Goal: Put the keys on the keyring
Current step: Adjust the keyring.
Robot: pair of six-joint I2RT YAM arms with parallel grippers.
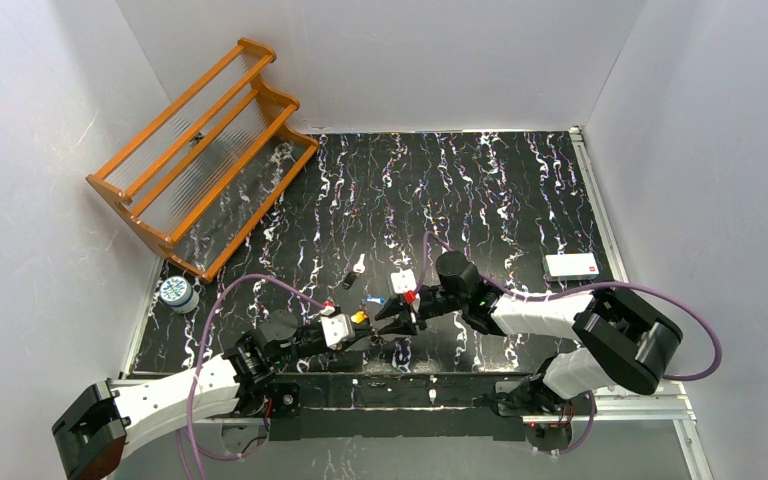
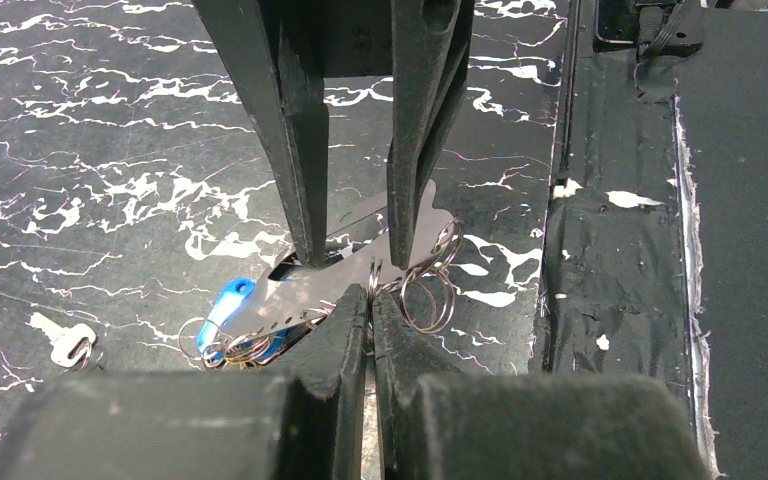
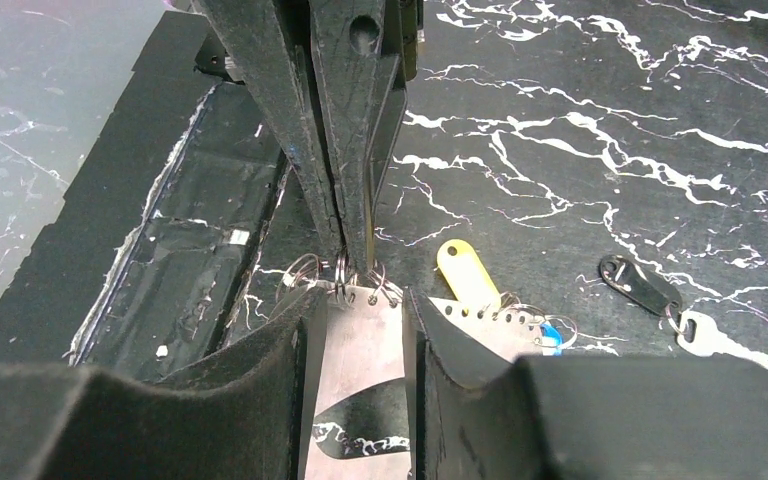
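Note:
The keyring (image 3: 360, 350) is a flat silvery plate with an oval cut-out and a row of holes along one edge. My right gripper (image 3: 360, 310) is still closing on it, low over the mat. Small wire split rings (image 2: 425, 290) hang from its holes, along with a blue tag (image 2: 225, 305) and a yellow tag (image 3: 465, 275). My left gripper (image 2: 371, 300) faces the right one and is shut on one split ring at the plate's edge. A key (image 3: 650, 290) with a black tag lies loose on the mat. Both grippers meet at the table's near middle (image 1: 380, 322).
A wooden rack (image 1: 200, 160) leans at the back left. A small round tin (image 1: 176, 293) stands at the left edge. A white card with a red mark (image 1: 571, 265) lies at the right. The loose key and its tag lie just beyond the grippers. A black taped strip (image 2: 620, 250) runs along the near edge.

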